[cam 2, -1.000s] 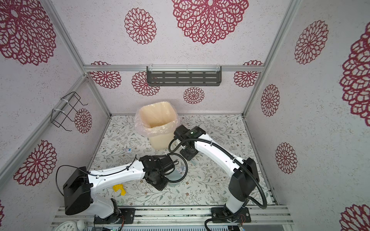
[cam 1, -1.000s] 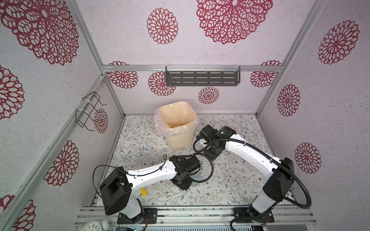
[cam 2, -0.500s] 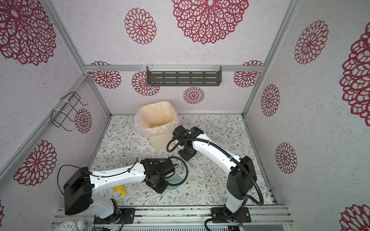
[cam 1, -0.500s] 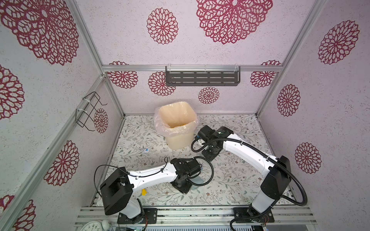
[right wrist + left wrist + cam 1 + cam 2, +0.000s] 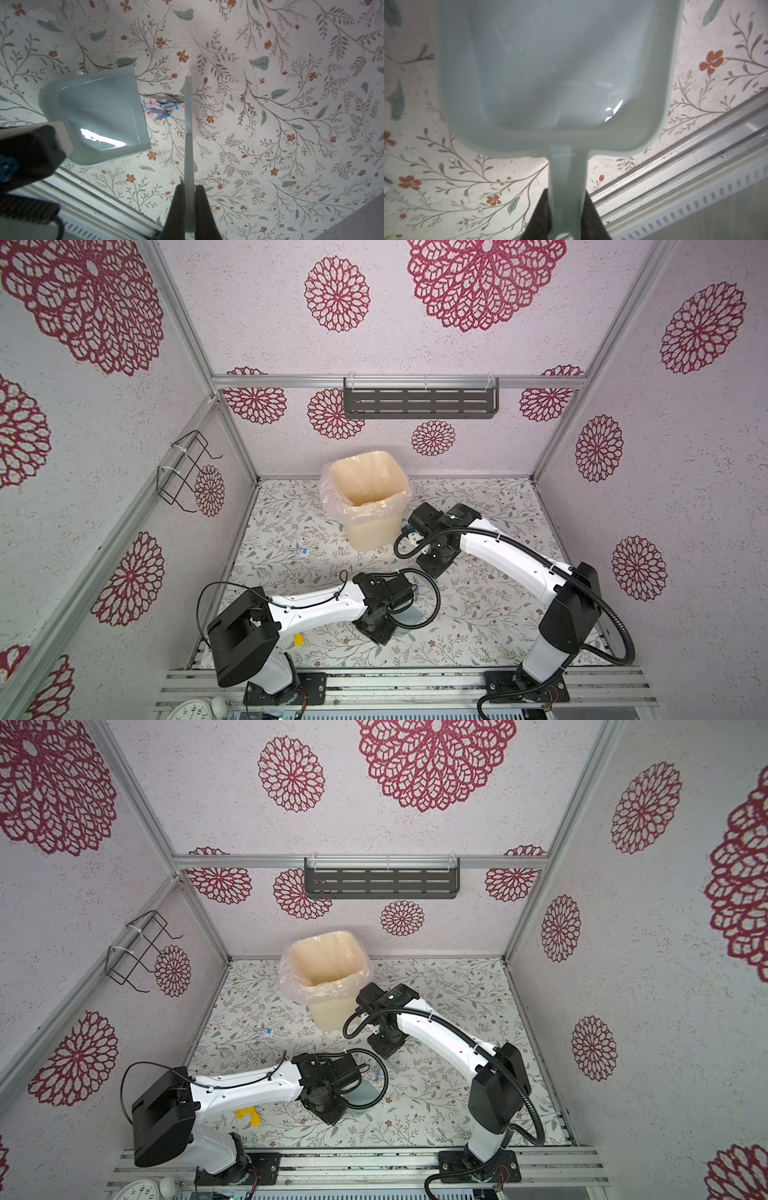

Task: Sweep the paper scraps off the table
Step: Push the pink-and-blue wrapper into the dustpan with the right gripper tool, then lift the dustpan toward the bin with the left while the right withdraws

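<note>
My left gripper (image 5: 566,197) is shut on the handle of the pale blue dustpan (image 5: 554,68). The pan lies low over the table (image 5: 482,614) near the front, visible in both top views (image 5: 409,616) (image 5: 365,1094). The pan's inside shows nothing in it. My right gripper (image 5: 189,189) is shut on the thin pale brush (image 5: 188,124), seen edge-on. A crumpled pinkish scrap with blue print (image 5: 161,107) lies between the brush and the dustpan's open edge (image 5: 139,108). A yellow scrap (image 5: 299,640) (image 5: 249,1115) lies by the left arm's base. A small scrap (image 5: 303,552) sits left of the bin.
A cream bin with a clear liner (image 5: 368,497) (image 5: 326,973) stands at the back middle, just left of the right wrist (image 5: 440,522). A metal rail (image 5: 675,187) runs along the table's front edge, close to the dustpan. Patterned walls close in three sides.
The left arm has drawn the dustpan a little toward the front edge. The right wrist has shifted slightly to the left. Both grips are unchanged.
</note>
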Controlling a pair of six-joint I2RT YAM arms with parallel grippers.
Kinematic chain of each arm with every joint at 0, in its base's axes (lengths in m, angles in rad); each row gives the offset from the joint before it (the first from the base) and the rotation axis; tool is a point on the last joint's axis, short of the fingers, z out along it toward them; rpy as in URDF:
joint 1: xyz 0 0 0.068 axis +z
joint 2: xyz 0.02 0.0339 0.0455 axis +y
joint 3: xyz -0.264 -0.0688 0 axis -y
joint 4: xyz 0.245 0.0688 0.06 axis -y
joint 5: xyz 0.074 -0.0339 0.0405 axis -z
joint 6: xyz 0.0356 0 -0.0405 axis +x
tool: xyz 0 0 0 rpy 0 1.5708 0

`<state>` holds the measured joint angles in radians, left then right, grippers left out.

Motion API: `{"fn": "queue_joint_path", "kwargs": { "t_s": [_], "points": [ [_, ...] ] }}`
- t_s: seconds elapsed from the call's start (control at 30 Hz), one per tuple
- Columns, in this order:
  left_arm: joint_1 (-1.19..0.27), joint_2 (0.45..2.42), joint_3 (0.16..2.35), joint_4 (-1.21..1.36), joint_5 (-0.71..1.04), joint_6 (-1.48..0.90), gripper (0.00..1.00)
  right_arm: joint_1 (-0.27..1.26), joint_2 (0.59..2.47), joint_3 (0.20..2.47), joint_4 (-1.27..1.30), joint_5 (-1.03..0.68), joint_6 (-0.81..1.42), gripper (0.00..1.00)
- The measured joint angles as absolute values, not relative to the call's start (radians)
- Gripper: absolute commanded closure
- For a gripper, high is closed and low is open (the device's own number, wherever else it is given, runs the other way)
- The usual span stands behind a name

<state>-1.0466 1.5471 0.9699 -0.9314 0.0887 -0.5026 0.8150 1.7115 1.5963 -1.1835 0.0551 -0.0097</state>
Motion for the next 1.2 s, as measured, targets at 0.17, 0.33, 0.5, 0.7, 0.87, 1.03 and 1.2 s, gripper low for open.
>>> {"fn": "queue_joint_path", "kwargs": {
  "t_s": [0.17,0.33,0.5,0.7,0.87,1.03,1.2],
  "points": [
    [-1.045,1.546,0.965,-0.916,0.088,-0.494,1.00,0.878,1.721,1.640,-1.206,0.008,0.012,1.00],
    [-1.045,1.525,0.966,-0.881,0.088,-0.488,1.00,0.915,1.723,1.678,-1.234,-0.036,0.046,1.00],
    [-1.045,1.517,0.966,-0.871,0.084,-0.480,1.00,0.916,1.723,1.691,-1.256,-0.050,0.075,1.00],
    [-1.044,1.517,0.965,-0.845,0.073,-0.470,1.00,0.874,1.705,1.691,-1.266,-0.038,0.101,1.00],
    [-1.044,1.506,0.926,-0.806,0.059,-0.458,1.00,0.787,1.642,1.691,-1.266,-0.019,0.108,1.00],
    [-1.043,1.497,0.900,-0.788,0.043,-0.452,1.00,0.749,1.594,1.690,-1.266,0.002,0.108,1.00],
    [-1.044,1.449,0.900,-0.768,0.021,-0.452,1.00,0.714,1.566,1.636,-1.246,0.002,0.109,1.00]
  ]
}}
